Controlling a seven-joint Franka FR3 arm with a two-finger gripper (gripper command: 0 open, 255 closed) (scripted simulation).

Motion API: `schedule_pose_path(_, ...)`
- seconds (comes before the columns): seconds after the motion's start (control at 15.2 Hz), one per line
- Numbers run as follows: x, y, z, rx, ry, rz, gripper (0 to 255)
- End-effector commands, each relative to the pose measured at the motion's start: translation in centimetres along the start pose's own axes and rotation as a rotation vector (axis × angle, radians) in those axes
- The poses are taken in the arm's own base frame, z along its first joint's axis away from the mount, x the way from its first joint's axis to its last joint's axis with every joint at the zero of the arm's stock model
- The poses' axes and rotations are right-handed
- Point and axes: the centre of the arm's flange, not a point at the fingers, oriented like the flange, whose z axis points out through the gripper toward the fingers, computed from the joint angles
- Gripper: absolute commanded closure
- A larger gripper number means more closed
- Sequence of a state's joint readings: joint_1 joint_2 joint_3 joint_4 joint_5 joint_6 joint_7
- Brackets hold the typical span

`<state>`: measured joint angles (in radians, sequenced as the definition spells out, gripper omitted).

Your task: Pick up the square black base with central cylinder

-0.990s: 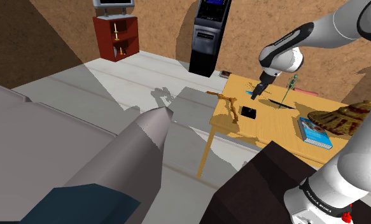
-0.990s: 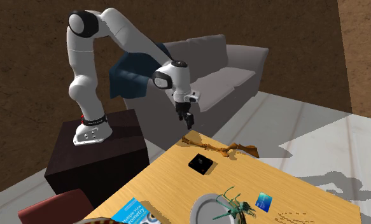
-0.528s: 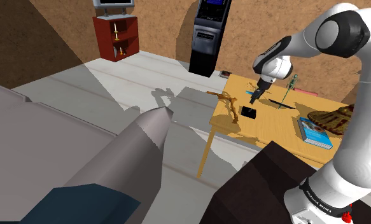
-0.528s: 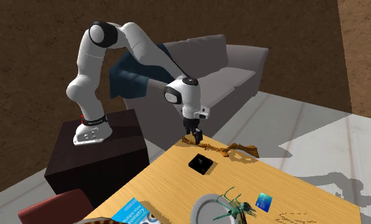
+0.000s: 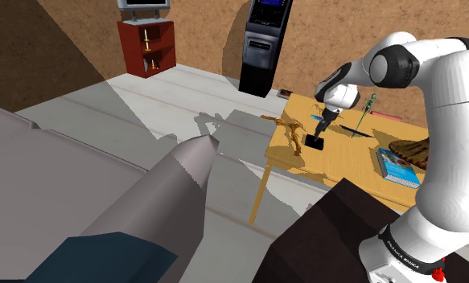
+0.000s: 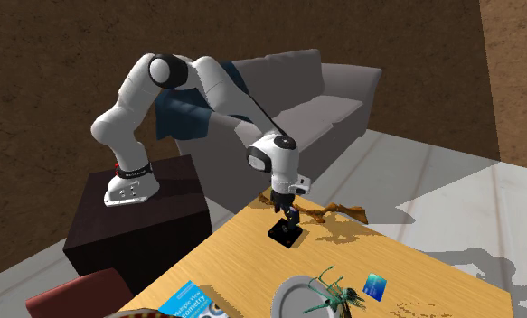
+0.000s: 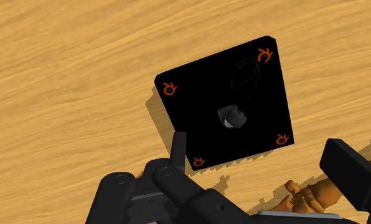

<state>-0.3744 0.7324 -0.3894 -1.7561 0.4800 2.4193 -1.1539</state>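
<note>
The square black base [image 7: 225, 108] lies flat on the wooden surface [image 7: 63, 95]. It has a small orange mark at each corner and a short grey cylinder at its centre, which I see nearly end-on in the wrist view. In the second exterior view the base [image 6: 286, 235] sits near the surface's edge closest to the sofa [image 6: 315, 90]. In the shoulder view the base [image 5: 314, 142] is towards the surface's left end.

My gripper [image 7: 256, 145] is open wide, with the two black fingers well apart and clasping nothing. One finger [image 7: 177, 149] shows over the base's edge and the other stands off past its far corner. From the second exterior view the gripper [image 6: 287, 217] points down just above the base. I cannot tell whether the tips touch it.

Just beside the base lies a brown, knobbly, branch-like figure [image 6: 320, 212]. Further along the surface are a grey plate [image 6: 288, 296] carrying a green insect-like thing [image 6: 334, 289], a small blue card [image 6: 374, 286] and a blue book [image 6: 184, 300]. The arm rises from a dark box stand [image 6: 144, 217].
</note>
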Motion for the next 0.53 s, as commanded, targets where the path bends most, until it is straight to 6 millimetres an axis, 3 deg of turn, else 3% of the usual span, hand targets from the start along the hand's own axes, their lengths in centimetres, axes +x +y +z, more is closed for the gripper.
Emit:
schedule_pose_path(0.0, -0.1, 0.4, 1.1, 0.000, 0.000, 0.000, 0)
schedule_pose_path(0.4, -0.2, 0.5, 3.6, 0.000, 0.000, 0.000, 0)
schedule_pose_path(0.46, -0.2, 0.4, 3.6, 0.000, 0.000, 0.000, 255)
